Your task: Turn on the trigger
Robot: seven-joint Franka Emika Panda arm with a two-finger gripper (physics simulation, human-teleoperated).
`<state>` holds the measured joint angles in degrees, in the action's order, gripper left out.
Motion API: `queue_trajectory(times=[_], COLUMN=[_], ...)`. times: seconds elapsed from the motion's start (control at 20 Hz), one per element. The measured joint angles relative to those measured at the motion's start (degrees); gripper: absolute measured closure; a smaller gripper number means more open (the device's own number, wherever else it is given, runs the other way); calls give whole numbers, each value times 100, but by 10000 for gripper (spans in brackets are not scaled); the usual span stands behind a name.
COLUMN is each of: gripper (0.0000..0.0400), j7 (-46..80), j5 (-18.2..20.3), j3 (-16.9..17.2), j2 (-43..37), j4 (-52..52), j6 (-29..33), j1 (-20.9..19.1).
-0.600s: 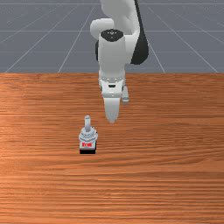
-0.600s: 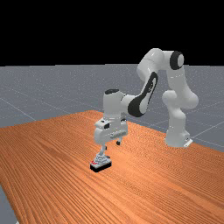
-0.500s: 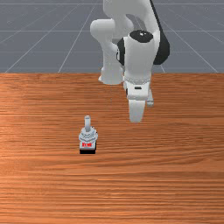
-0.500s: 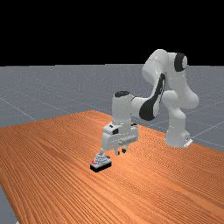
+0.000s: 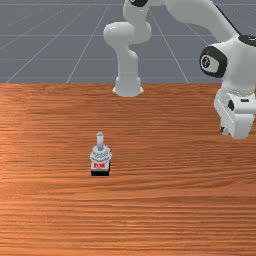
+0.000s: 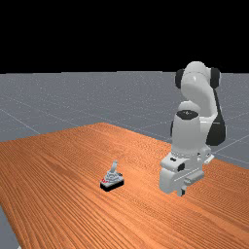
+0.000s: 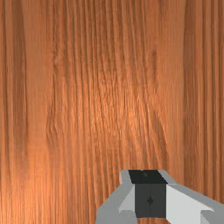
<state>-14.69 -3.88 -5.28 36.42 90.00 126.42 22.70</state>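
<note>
A white two-finger gripper [image 7: 150, 189], closed on nothing, is swinging away from the grey, cone-shaped, black-based joystick [image 5: 100, 156]; activation is likely needing a fresh approach.

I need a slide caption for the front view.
Robot arm with its pincer at the front view's right, apart from the grey joystick on the table.

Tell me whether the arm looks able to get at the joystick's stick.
Probably yes: the shut pincer hangs well toward the front view's right, and nothing stands between it and the stick; only the gap needs crossing.
</note>
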Motion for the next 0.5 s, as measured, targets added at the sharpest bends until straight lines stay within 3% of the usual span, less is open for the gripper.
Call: queue_trajectory(times=[0.5], gripper=[400], j7=[-8], j5=[-81], j3=[36], j2=[54], j4=[0], j6=[8], j1=[28])
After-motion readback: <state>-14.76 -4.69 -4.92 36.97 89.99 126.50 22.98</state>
